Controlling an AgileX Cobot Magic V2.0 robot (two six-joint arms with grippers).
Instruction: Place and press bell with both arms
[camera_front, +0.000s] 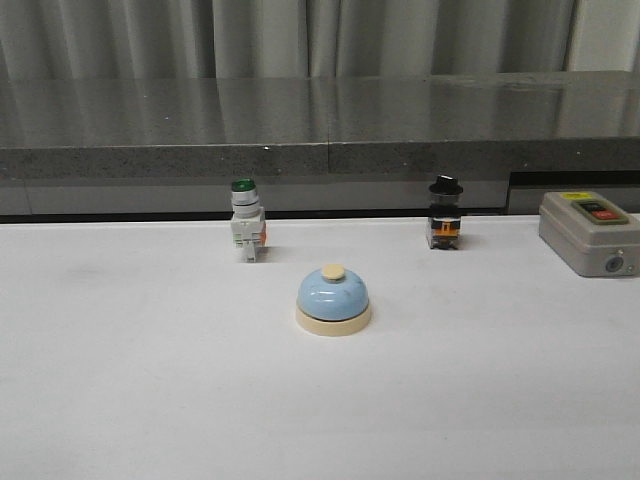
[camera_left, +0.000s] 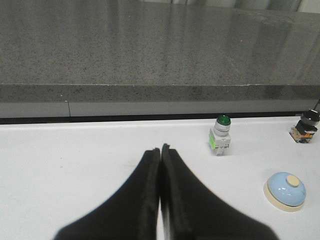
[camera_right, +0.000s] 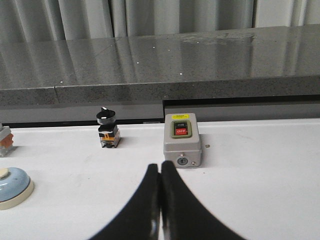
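The bell (camera_front: 333, 298), a light-blue dome with cream base and cream button, stands upright on the white table near the middle. It also shows in the left wrist view (camera_left: 285, 190) and at the edge of the right wrist view (camera_right: 12, 187). Neither arm shows in the front view. My left gripper (camera_left: 160, 148) is shut and empty, above the table, well apart from the bell. My right gripper (camera_right: 160, 166) is shut and empty, well above the table, far from the bell.
A green-capped white push-button switch (camera_front: 246, 226) stands behind the bell to the left. A black-knobbed selector switch (camera_front: 445, 213) stands behind to the right. A grey box with red and black buttons (camera_front: 590, 232) sits at the far right. A grey stone ledge (camera_front: 320, 130) runs along the back.
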